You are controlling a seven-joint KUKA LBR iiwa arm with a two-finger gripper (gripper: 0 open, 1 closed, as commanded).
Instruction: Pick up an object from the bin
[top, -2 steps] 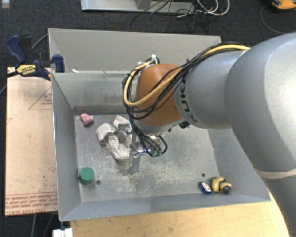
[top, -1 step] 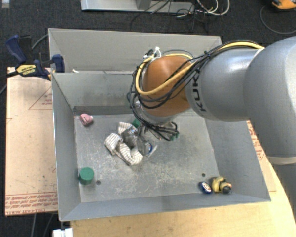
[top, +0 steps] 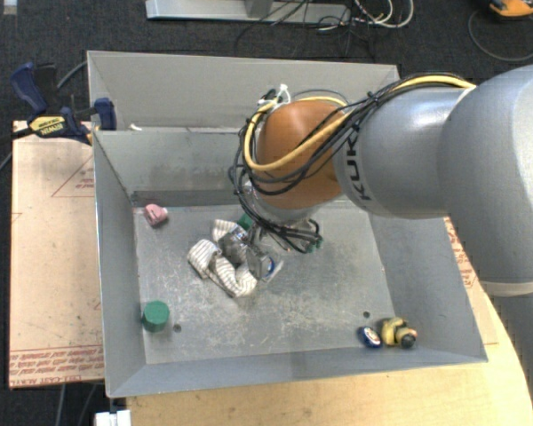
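one end effector (top: 251,257), over striped cloth (top: 211,264)

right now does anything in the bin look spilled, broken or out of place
Nothing stands out. The striped cloth lies crumpled mid-bin at the gripper, and the pink piece, green cylinder and yellow-and-blue toy lie scattered apart on the bin floor, none visibly broken or spilled.

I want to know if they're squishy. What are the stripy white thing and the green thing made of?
The stripy white thing looks like soft cloth: crumpled, folded, matte. The green thing may be hard plastic or foam: smooth, round, plain colour. Hard to be sure.
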